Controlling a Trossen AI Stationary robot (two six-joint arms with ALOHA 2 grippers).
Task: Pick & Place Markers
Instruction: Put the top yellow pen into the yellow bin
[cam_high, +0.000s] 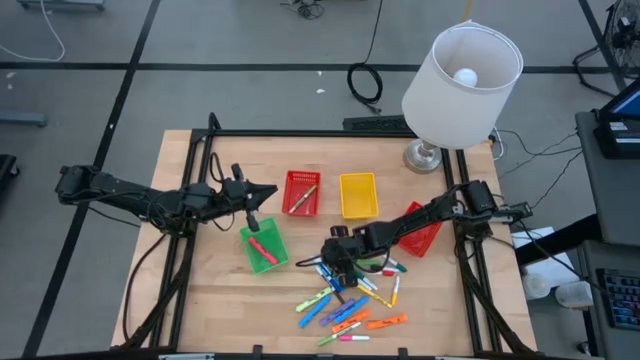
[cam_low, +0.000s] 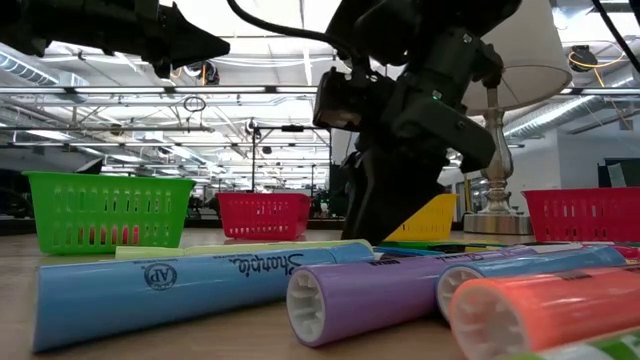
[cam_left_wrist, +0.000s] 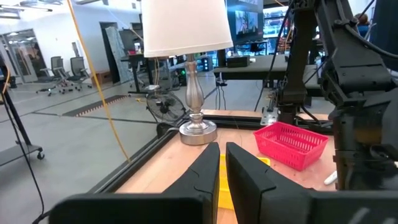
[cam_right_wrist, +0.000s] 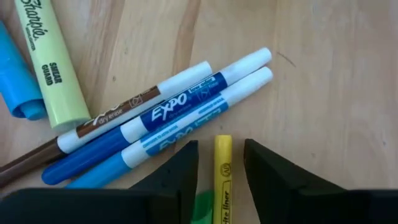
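The markers (cam_high: 350, 300) are seen scattered in a loose heap on the near part of the table (cam_high: 200, 300), in front of the yellow basket (cam_high: 358, 194); several are hidden under the right arm in the high view, so their number cannot be told. The right end effector (cam_right_wrist: 219, 160) is lowered over the heap's far edge, its fingers apart with a thin yellow marker (cam_right_wrist: 222, 180) lying between them; only one end of that marker is shown, and whether the fingers touch it cannot be made out. Just beyond it, two blue-and-white markers (cam_right_wrist: 186, 112), a brown-tipped one and a pale yellow highlighter (cam_right_wrist: 50, 68) are seen, some cut off at the picture's edge. The left end effector (cam_high: 262, 192) is held above the table near the green basket (cam_high: 264, 248), its fingers (cam_left_wrist: 205, 174) close together with only a narrow gap and nothing between them. A red marker lies in the green basket, and one marker is seen in the red basket (cam_high: 301, 193). A second red basket (cam_high: 425, 232) is partly covered by the right arm. A lamp (cam_high: 462, 75) stands at the far right corner.
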